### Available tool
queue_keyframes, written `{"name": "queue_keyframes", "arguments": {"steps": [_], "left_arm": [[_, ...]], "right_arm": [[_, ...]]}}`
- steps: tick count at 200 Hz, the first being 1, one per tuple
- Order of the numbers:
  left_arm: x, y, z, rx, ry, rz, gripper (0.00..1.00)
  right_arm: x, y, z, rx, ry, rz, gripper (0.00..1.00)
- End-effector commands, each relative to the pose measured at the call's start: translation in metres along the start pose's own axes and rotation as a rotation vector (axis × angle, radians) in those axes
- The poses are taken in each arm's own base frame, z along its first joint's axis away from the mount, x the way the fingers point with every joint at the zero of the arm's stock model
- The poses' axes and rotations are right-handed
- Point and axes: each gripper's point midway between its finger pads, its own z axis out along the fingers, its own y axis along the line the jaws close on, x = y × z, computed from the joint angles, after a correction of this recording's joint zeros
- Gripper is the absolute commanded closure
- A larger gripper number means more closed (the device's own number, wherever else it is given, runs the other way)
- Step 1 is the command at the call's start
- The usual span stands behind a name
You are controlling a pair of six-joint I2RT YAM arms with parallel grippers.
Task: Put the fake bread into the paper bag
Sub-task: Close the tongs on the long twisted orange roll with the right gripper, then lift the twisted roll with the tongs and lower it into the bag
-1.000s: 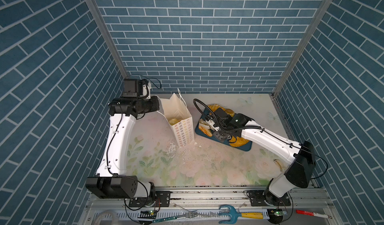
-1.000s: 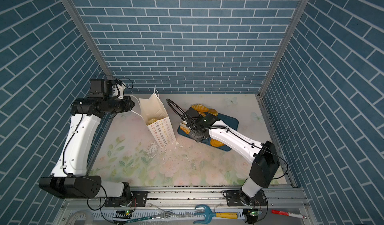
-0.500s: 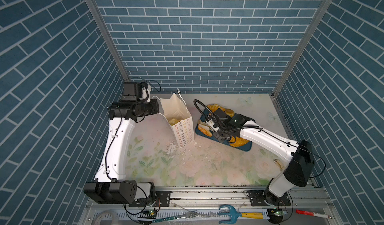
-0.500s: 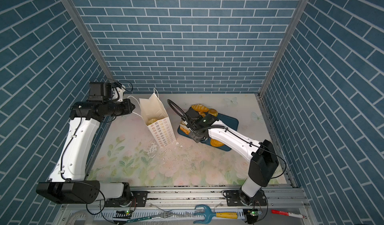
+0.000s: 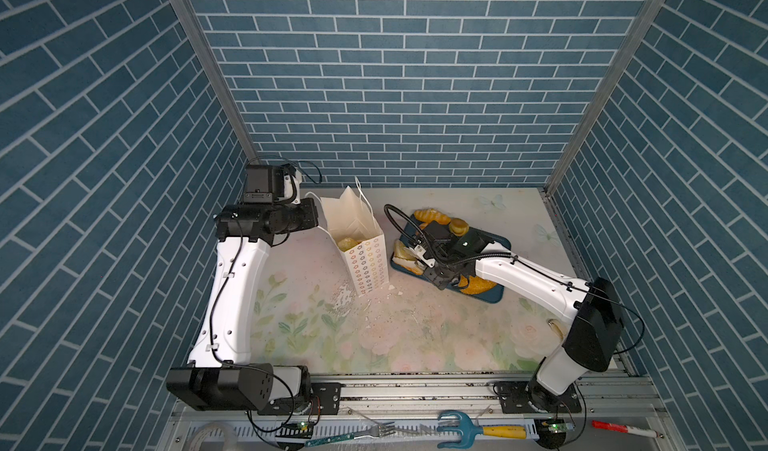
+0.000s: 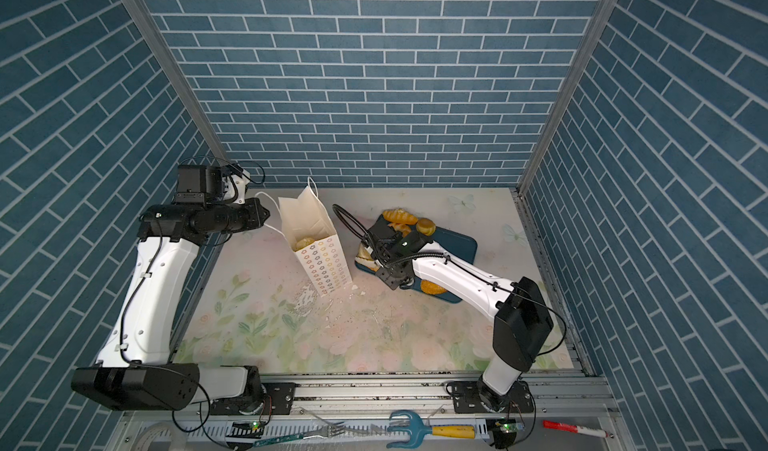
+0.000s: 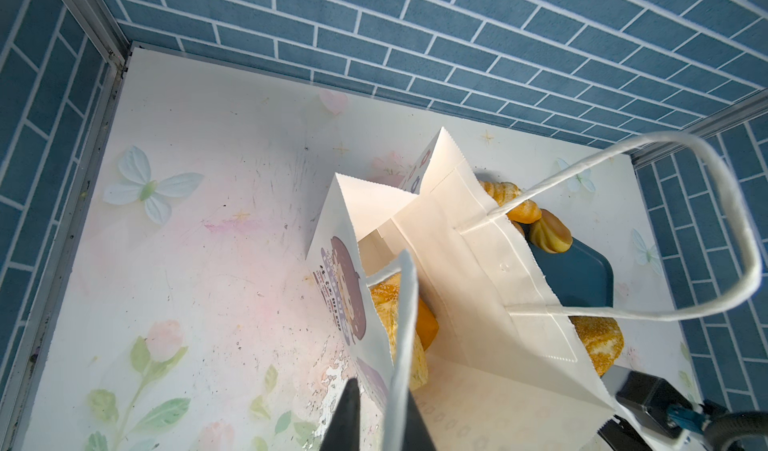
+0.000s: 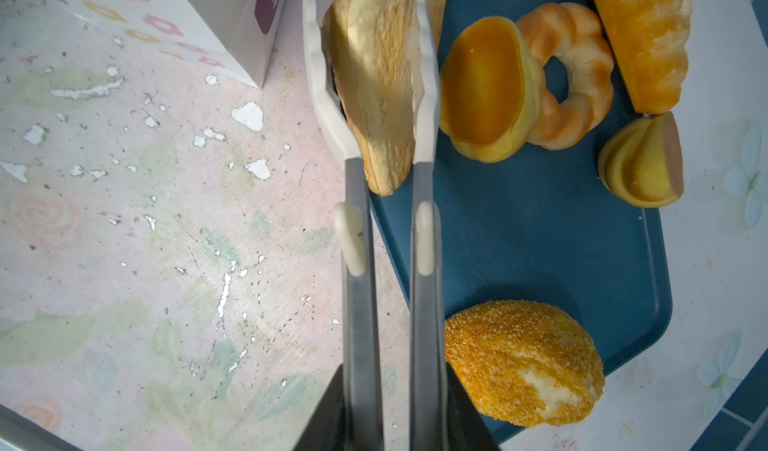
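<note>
on the tray [image 8: 540, 241] five bread pieces [image 8: 523, 357] wait (some sit in the bag [image 5: 365, 257]), right gripper [image 8: 395, 420] squeezing tongs [image 8: 357, 303] around toast [image 8: 378, 74], left gripper [image 7: 380, 420] pinching a handle [image 7: 405, 324].

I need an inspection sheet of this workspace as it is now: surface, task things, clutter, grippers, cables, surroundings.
Surface: floral table cover, flaked white in places.
Job's things: paper bag upright, bread pieces inside; more on the blue tray, including a seeded loaf.
Clutter: fork, hand rake, red marker on the front rail.
Grippers: left gripper jaws shut on the bag's cord handle; right gripper jaws shut on tongs, whose tips straddle a toast wedge.
Cables: black cable arches above the right wrist.
Surroundings: brick-pattern walls on three sides.
</note>
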Motion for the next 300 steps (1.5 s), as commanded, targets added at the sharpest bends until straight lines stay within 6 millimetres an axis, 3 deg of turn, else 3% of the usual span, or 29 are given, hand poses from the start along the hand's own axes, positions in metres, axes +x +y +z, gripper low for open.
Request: {"name": "queue_keyframes", "arguments": {"steps": [1,34,67,122,196,300], "left_arm": [[0.0,0.0,-0.005,0.005,-0.014,-0.005,0.83],[-0.001,-0.001,-0.005,0.007,-0.016,-0.008,0.83],[-0.001,-0.001,-0.006,0.006,-0.016,-0.008,0.84],[0.001,-0.001,-0.008,0.006,-0.014,-0.009,0.83],[0.001,0.0,-0.01,0.003,-0.026,-0.011,0.83],[0.0,-0.002,-0.011,0.014,-0.036,-0.022,0.84]], "right_arm": [[0.011,0.005,0.004,-0.011,0.046,-0.007,0.65],[0.013,0.001,0.009,0.017,0.056,-0.008,0.64],[0.003,-0.004,0.011,0.05,0.024,-0.001,0.66],[0.002,-0.009,0.01,0.077,0.02,-0.009,0.82],[0.007,-0.018,-0.035,0.077,-0.067,0.026,0.91],[-0.01,-0.038,-0.123,0.075,-0.293,0.169,0.94]]}}
